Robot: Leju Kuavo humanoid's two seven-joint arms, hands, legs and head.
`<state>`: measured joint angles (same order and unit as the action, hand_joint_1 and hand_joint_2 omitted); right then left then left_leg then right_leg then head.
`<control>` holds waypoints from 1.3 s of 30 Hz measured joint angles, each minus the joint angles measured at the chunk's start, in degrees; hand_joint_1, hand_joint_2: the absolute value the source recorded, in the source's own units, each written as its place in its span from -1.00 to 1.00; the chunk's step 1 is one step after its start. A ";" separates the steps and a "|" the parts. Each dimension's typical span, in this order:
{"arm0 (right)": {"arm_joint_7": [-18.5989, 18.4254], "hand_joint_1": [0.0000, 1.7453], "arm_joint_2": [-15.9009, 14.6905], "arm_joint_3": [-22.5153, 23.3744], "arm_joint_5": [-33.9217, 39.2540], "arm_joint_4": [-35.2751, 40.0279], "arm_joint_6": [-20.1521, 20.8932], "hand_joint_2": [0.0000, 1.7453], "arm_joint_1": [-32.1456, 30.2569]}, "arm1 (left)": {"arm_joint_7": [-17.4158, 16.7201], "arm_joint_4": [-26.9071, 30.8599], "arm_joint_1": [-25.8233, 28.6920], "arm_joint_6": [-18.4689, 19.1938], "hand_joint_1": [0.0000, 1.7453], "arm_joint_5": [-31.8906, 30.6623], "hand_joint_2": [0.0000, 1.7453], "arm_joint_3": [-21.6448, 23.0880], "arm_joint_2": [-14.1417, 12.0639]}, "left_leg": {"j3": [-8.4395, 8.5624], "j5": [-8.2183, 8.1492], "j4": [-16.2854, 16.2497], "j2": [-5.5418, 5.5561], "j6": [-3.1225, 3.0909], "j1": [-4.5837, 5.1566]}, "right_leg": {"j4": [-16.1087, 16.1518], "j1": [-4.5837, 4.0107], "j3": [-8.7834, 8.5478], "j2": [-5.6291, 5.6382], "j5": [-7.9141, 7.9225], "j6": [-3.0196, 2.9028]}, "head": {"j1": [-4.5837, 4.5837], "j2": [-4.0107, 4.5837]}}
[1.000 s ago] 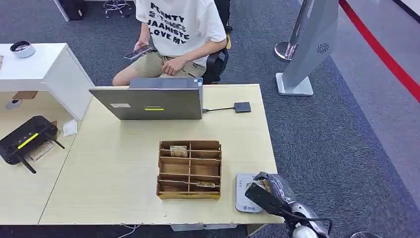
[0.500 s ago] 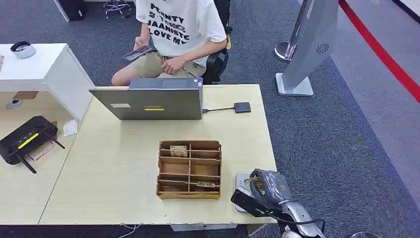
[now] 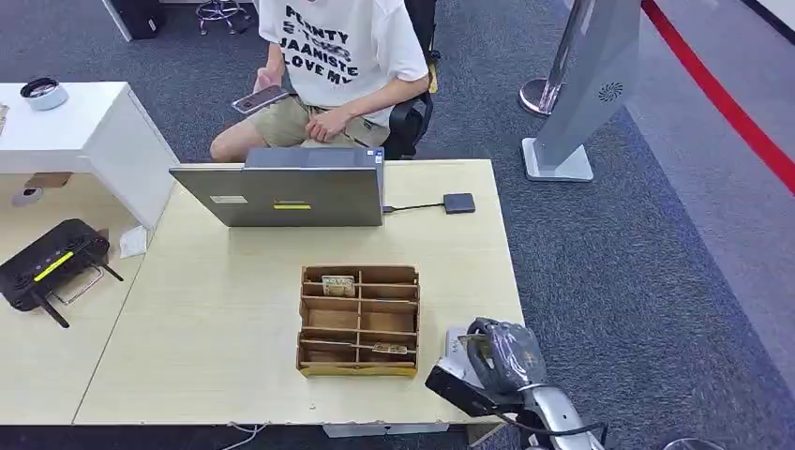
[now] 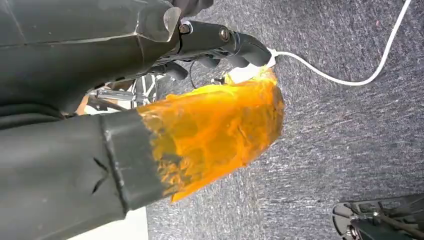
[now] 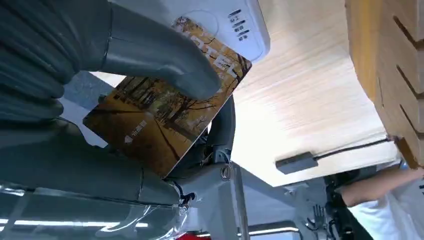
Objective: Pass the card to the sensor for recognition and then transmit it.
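Right hand [image 5: 90, 85] pinching card [image 5: 165, 115], seemingly over sensor [image 5: 220, 20]

- A light wooden table [image 3: 234, 319] is seen.
- A wooden compartment box [image 3: 359, 321] is set on it.
- Behind the box, a laptop [image 3: 286, 192] and a small dark hub [image 3: 459, 202] are placed.
- Just right of the box, a white sensor [image 3: 454, 345] is laid.

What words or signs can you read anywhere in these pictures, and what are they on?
"LOVE MY": bottom line on the person's white T-shirt; the lines above are partly hidden.
Card in the right hand: small logo, text blurred.
White sensor: marks too small.
Laptop: stickers unreadable.
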<state>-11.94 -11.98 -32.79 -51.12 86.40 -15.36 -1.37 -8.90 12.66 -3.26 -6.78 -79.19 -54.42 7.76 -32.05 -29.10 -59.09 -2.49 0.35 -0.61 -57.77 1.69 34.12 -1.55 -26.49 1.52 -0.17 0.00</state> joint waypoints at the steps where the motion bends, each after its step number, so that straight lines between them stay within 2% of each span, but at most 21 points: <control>1: 0.31 1.00 0.29 0.11 0.07 0.24 -0.77 1.00 -0.30 | 0.00 0.00 0.00 -0.02 -0.96 0.00 -1.00 -0.02 0.02 | -0.01 0.00 0.00 0.00 0.00 0.00 | 0.00 0.00 0.01 0.00 0.00 0.00 | 0.00 0.00; 4: 1.29 1.00 1.01 0.59 0.09 0.99 -3.29 1.00 -1.10 | 0.00 0.00 0.00 -0.09 -0.94 0.00 -1.00 -0.07 0.13 | -0.02 0.00 0.00 0.00 0.00 0.00 | 0.00 0.00 0.02 0.00 0.00 0.00 | -0.02 0.00; 8: 3.30 1.00 2.80 2.14 0.70 2.65 -9.52 1.00 -2.34 | 0.00 0.00 -0.01 -0.28 -0.96 0.11 -1.00 -0.35 0.33 | -0.03 -0.03 0.00 -0.01 0.01 0.00 | 0.00 0.00 0.04 0.01 -0.01 0.00 | 0.00 0.00; 14: 5.14 1.00 4.96 4.00 3.92 4.98 -12.49 1.00 -3.85 | -0.04 0.00 0.00 -0.50 -0.96 0.15 -1.00 -0.46 0.52 | -0.03 -0.03 0.00 -0.01 0.00 0.00 | 0.00 0.00 0.04 0.01 -0.01 0.00 | 0.00 0.00; 15: 5.71 1.00 5.09 4.24 6.04 5.29 -11.81 1.00 -4.04 | -0.04 0.00 0.00 -0.50 -0.94 0.15 -1.00 -0.46 0.52 | -0.03 -0.03 0.00 -0.01 0.00 0.00 | 0.00 0.00 0.04 0.01 -0.01 0.00 | 0.00 0.00; 18: 7.44 1.00 5.11 4.77 16.98 6.14 -5.74 1.00 -4.30 | -0.02 0.00 0.00 -0.50 -0.96 0.15 -1.00 -0.55 0.52 | -0.03 -0.03 0.00 -0.01 0.00 0.00 | 0.00 0.00 0.04 0.01 -0.01 0.00 | 0.00 0.00; 20: 7.83 1.00 4.94 4.90 21.49 6.16 -2.08 1.00 -4.40 | 0.04 0.00 0.01 -0.48 -0.96 0.07 -1.00 -0.66 0.50 | -0.04 -0.03 0.00 -0.01 0.00 0.01 | 0.00 0.01 0.04 0.01 -0.01 0.00 | 0.00 0.00; 28: 7.02 1.00 2.25 4.72 24.59 5.03 6.70 1.00 -3.72 | 0.42 0.00 -0.02 -0.20 -0.94 -0.37 -1.00 -0.98 0.35 | -0.04 -0.06 0.00 -0.01 -0.04 0.00 | 0.00 0.01 0.04 0.01 -0.01 0.00 | 0.00 0.00; 34: 6.58 1.00 1.44 3.41 24.02 1.99 8.76 1.00 -2.39 | 0.44 0.00 -0.02 -0.07 -0.96 -0.68 -1.00 -0.98 0.33 | -0.04 -0.06 0.00 -0.01 -0.04 0.00 | 0.00 0.00 0.04 0.01 -0.01 0.00 | 0.00 0.00; 39: 6.17 1.00 1.36 2.65 22.25 0.20 8.06 1.00 -1.07 | 0.44 0.00 -0.02 -0.07 -0.96 -0.68 -1.00 -0.98 0.33 | -0.03 -0.06 0.00 -0.01 -0.04 0.00 | 0.00 0.00 0.04 0.01 -0.01 0.00 | -0.02 0.00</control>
<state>-5.77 -10.62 -30.14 -28.87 86.60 -7.30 -2.44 -8.46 12.66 -3.27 -6.84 -79.87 -55.41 8.09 -32.07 -29.16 -59.09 -2.50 0.31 -0.61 -57.76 1.68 34.15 -1.54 -26.50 1.52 -0.20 0.00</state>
